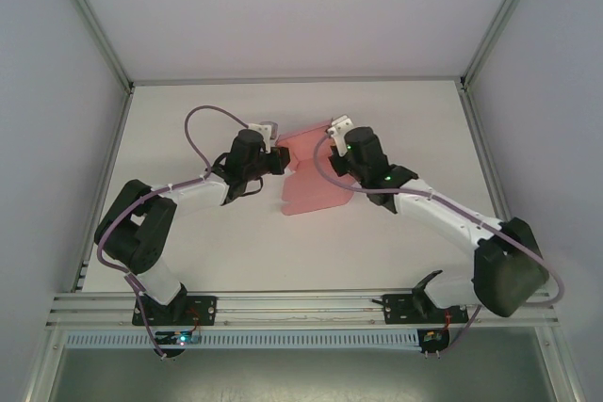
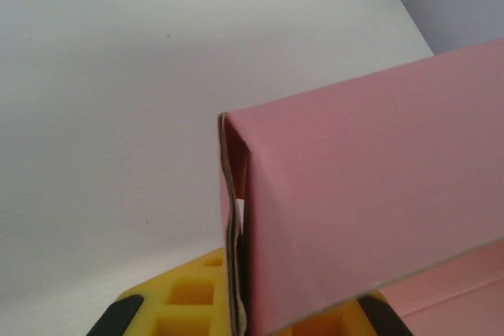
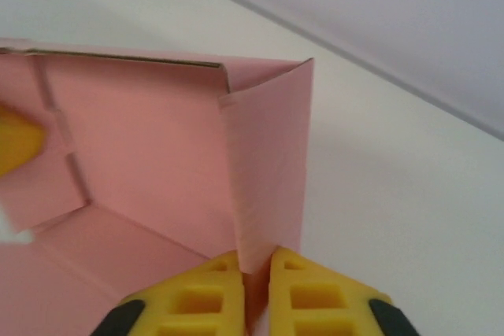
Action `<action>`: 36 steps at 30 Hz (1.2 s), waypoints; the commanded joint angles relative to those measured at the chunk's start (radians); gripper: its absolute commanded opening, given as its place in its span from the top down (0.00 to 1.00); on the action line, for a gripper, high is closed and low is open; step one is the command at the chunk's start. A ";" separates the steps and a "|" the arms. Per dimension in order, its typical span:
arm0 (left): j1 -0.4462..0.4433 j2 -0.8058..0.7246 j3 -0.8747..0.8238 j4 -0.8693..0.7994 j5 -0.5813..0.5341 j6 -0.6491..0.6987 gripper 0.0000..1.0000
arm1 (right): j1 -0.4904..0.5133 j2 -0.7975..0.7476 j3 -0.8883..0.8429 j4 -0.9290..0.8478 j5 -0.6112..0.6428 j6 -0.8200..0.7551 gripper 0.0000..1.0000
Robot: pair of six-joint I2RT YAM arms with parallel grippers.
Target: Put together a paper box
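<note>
In the left wrist view, the left tool (image 2: 236, 308) is seen shut narrow, its yellow ribbed fingers (image 2: 185, 297) closed on the folded edge of the pink, thin-card paper box (image 2: 362, 210). A raised wall of the paper box slopes away toward 2 o'clock from the grip. In the right wrist view, the right tool (image 3: 253, 264) is likewise pinched shut, with an upright pink flap (image 3: 268, 171) held between its two yellow fingers (image 3: 315, 293). The open inside of the paper box is spread toward 9 o'clock of that flap.

From above, both arm bases are bolted at the near edge of the white surface (image 1: 396, 233). The left arm is bent out toward 10 o'clock from its base, then folded back, its forearm reaching toward 2 o'clock. The right arm is bent out toward 2 o'clock, its forearm stretched toward 10 o'clock. The left tool (image 1: 276, 159) is set at the paper box's (image 1: 311, 181) 9 o'clock edge, the right tool (image 1: 332, 148) at its 1 o'clock corner. The paper box lies partly unfolded at mid-surface, at 12 o'clock from the gap between the bases.
</note>
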 commanded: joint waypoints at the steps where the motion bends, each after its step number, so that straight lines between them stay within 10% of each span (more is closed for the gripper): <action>1: -0.048 -0.040 0.069 -0.082 -0.058 -0.053 1.00 | 0.019 0.052 0.038 0.154 0.386 0.080 0.96; 12: -0.058 -0.043 0.228 -0.593 -0.239 -0.270 1.00 | -0.017 0.250 0.124 0.361 0.914 -0.205 0.98; 17: -0.052 0.031 0.296 -0.762 -0.331 -0.326 1.00 | -0.029 0.318 0.106 0.679 1.011 -0.553 0.97; 26: -0.051 0.038 0.322 -0.913 -0.396 -0.350 1.00 | -0.091 0.383 0.098 0.809 1.030 -0.648 0.96; 30: -0.050 0.040 0.310 -0.847 -0.345 -0.328 1.00 | -0.072 0.350 0.127 0.524 0.873 -0.424 0.91; 32: -0.051 0.044 0.317 -0.815 -0.316 -0.303 1.00 | -0.073 0.297 0.174 0.203 0.608 -0.181 0.90; 36: -0.053 0.024 0.306 -0.675 -0.243 -0.257 1.00 | -0.105 0.196 0.116 0.138 0.055 -0.004 0.84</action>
